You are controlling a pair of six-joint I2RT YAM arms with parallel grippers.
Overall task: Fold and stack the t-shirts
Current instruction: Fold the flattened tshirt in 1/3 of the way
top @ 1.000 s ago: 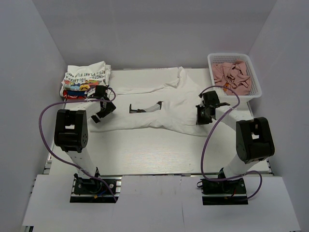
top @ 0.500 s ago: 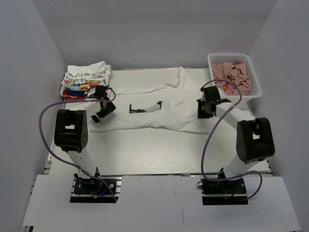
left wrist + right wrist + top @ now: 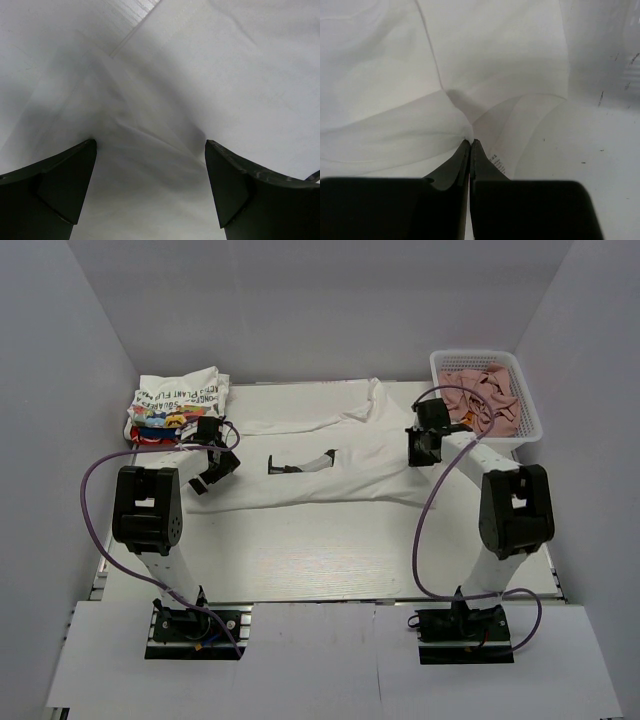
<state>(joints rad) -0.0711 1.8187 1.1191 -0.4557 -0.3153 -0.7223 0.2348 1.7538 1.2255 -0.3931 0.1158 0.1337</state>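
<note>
Right hand [image 3: 470, 142] pinched tight on white t-shirt [image 3: 495, 60].

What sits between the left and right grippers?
Only the large white cotton t-shirt, spread flat, with a partly covered dark print midway. Top external view shows it.

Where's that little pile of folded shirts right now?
From above, the folded shirts sit at the table's far left corner, just beyond the left gripper and opposite the white mesh basket on the far right.
</note>
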